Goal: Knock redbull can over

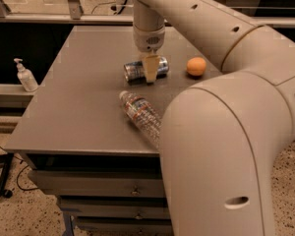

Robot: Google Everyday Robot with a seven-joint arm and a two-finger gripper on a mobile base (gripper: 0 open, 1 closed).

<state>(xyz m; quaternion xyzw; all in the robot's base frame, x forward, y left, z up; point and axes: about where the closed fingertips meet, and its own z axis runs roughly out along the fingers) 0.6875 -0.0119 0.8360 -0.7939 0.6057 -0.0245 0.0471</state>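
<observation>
The redbull can [135,70] lies on its side on the grey table [78,102], silver and blue, its silver top pointing left. My gripper [150,72] hangs straight down over the can's middle, its tan fingers [150,68] in front of the can and hiding part of it. A clear plastic water bottle [141,117] with a red-and-white label lies on its side nearer the front edge, partly hidden by my arm.
An orange [196,66] sits on the table to the right of the can. A soap pump bottle [25,76] stands on a ledge left of the table. My big arm fills the right foreground. Drawers sit below the table top.
</observation>
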